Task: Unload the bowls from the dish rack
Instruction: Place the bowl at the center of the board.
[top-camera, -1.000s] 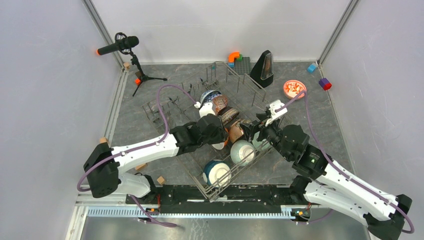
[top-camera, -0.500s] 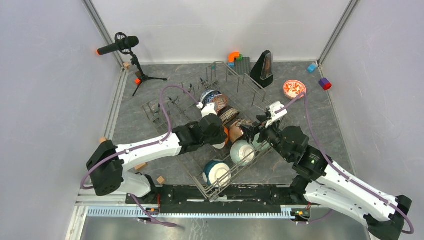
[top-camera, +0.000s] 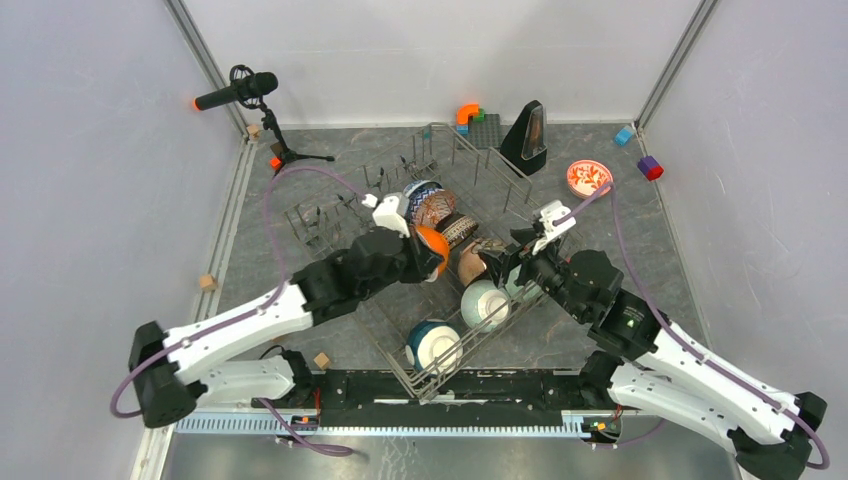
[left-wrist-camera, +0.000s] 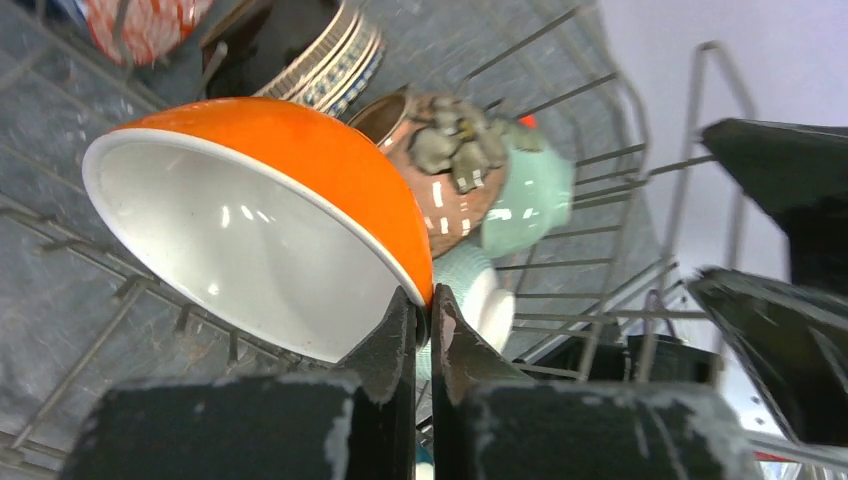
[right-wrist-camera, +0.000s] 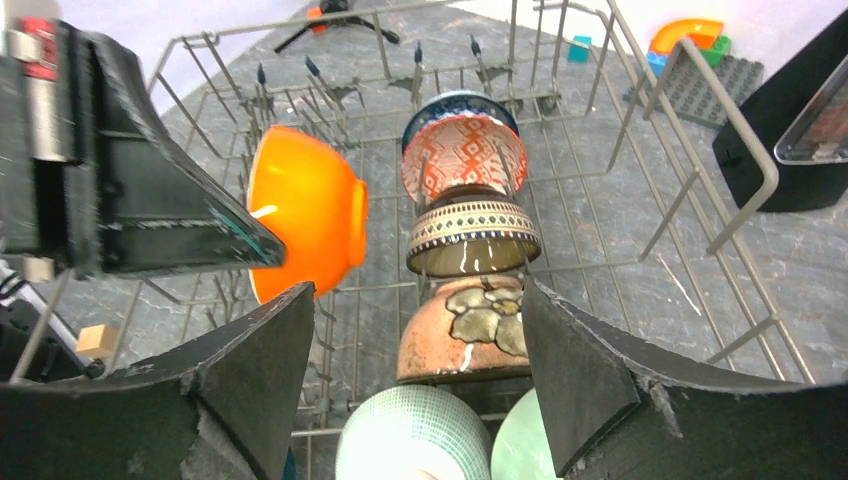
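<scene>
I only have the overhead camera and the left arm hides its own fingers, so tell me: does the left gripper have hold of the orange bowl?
Observer: Yes. The left wrist view shows the left gripper shut on the rim of the orange bowl, one finger inside, one outside.
Operator: Anything in the bowl?
Observer: No, its glossy white inside is empty.
Operator: And the right gripper?
Observer: The right gripper is open, holding nothing; its wrist view frames the brown flowered bowl between its fingers.

Glossy glazed orange bowl (left-wrist-camera: 290, 170); bare metal-wire dish rack (right-wrist-camera: 715, 120).
</scene>
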